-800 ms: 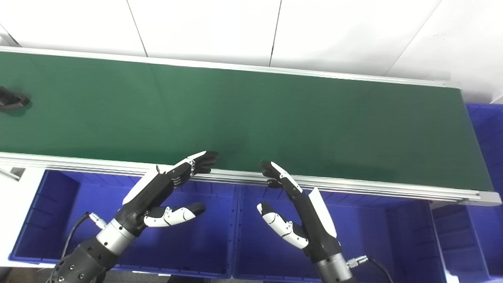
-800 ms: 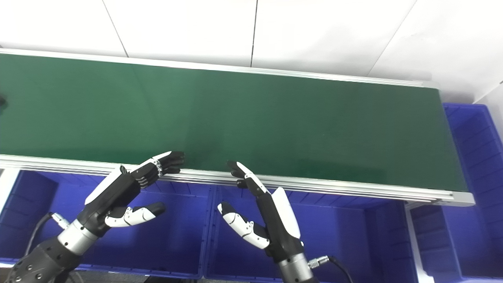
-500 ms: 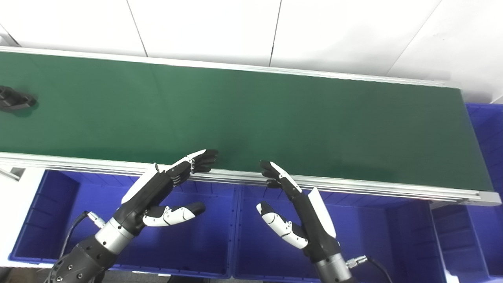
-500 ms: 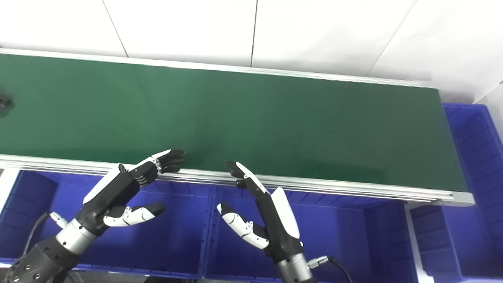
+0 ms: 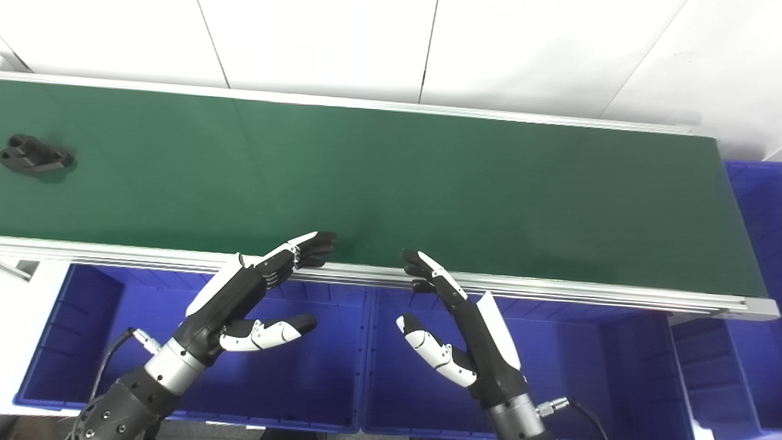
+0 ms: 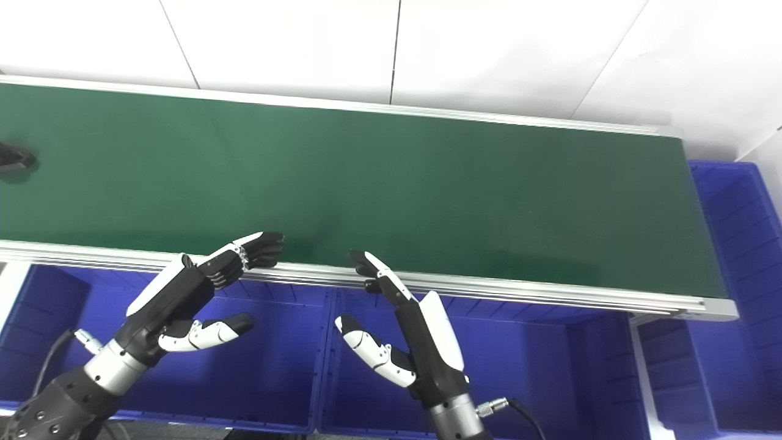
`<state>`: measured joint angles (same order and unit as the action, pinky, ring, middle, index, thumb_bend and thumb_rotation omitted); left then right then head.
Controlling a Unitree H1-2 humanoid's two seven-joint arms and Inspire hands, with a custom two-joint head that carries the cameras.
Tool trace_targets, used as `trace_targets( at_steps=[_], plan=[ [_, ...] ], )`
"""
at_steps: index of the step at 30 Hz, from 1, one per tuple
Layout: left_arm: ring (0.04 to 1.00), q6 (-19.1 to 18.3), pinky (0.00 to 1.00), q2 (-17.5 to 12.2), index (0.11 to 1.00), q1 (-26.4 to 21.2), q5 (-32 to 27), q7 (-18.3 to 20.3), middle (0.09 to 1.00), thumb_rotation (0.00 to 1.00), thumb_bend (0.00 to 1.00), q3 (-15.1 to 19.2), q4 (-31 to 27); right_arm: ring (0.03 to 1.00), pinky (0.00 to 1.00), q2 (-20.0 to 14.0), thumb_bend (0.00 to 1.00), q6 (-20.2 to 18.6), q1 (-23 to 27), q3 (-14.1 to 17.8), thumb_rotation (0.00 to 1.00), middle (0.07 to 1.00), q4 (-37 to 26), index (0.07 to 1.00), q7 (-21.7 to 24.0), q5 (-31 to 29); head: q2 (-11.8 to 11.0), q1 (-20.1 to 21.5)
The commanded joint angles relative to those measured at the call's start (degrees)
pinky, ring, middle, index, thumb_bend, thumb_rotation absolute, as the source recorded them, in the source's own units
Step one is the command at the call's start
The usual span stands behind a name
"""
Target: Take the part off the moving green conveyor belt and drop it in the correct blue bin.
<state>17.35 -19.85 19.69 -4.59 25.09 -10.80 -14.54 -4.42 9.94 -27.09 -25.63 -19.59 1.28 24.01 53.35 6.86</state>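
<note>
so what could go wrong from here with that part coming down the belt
1. The black part lies at the far left of the green belt, well away from both open hands; a mistimed reach could miss it.
2. The left hand and right hand hover close together at the belt's near rail, so they might collide.
3. The part may drop into the wrong blue bin.

Black fingers, white shells, silver wrists, black cables

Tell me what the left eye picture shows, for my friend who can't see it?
A small black part rides the far left of a green belt. Two open robot hands, left and right, hover over blue bins below.
</note>
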Motion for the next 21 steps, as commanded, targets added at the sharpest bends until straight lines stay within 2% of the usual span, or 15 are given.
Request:
trace_targets(
  at_steps=[1, 21],
  plan=[
    [0.899, 1.1, 0.85, -1.0, 0.896, -0.1, -1.2, 0.1, 0.92, 0.52, 0.33, 0.3, -1.2, 0.856, 0.78, 0.8, 0.34, 1.6, -0.4, -0.4, 0.75, 0.892, -1.2, 0.886, -0.3, 0.3, -0.1, 0.0],
    [0.897, 0.8, 0.85, -1.0, 0.894, 0.1, -1.2, 0.0, 0.917, 0.5, 0.31, 0.2, -1.8, 0.854, 0.77, 0.9, 0.35, 2.0, -0.7, -0.3, 0.76, 0.892, -0.9, 0.886, -0.4, -0.2, 0.0, -0.8]
  ],
)
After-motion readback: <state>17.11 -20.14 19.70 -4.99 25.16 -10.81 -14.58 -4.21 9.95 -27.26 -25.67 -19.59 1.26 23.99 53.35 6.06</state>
